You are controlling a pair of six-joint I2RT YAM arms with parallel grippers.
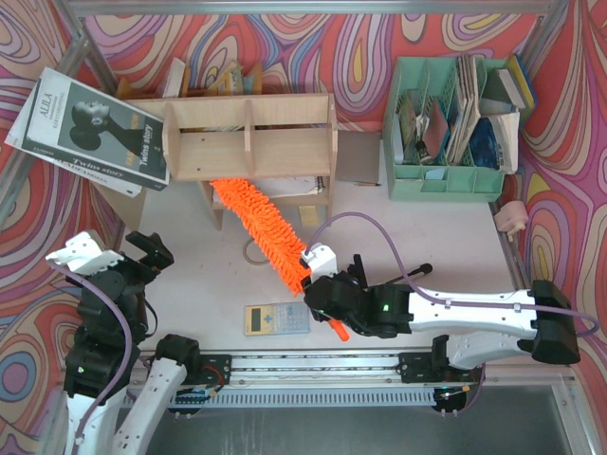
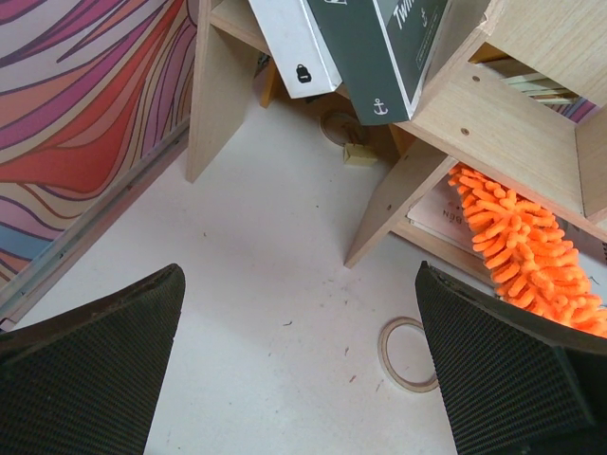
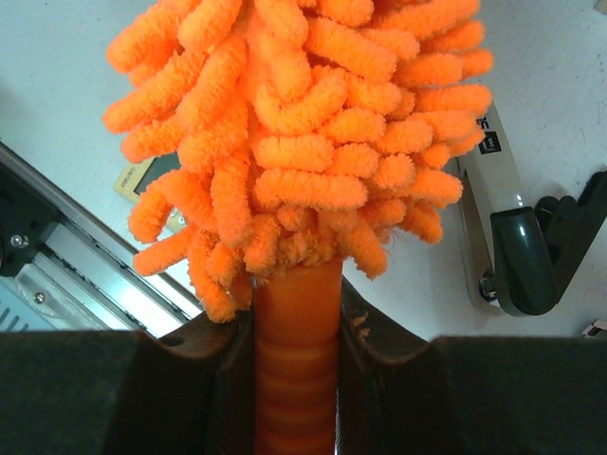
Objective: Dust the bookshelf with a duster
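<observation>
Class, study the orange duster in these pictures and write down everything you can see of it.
The duster is bright orange: a long fluffy head of soft noodle-like strands and a short ribbed plastic handle. It slants low over the white table, its tip reaching under the bookshelf; whether it touches the wood cannot be told. The right gripper is shut on the handle just behind the head.

Orange duster [image 1: 258,220], pale wood bookshelf [image 1: 248,139], mint-green organiser [image 1: 446,180].
</observation>
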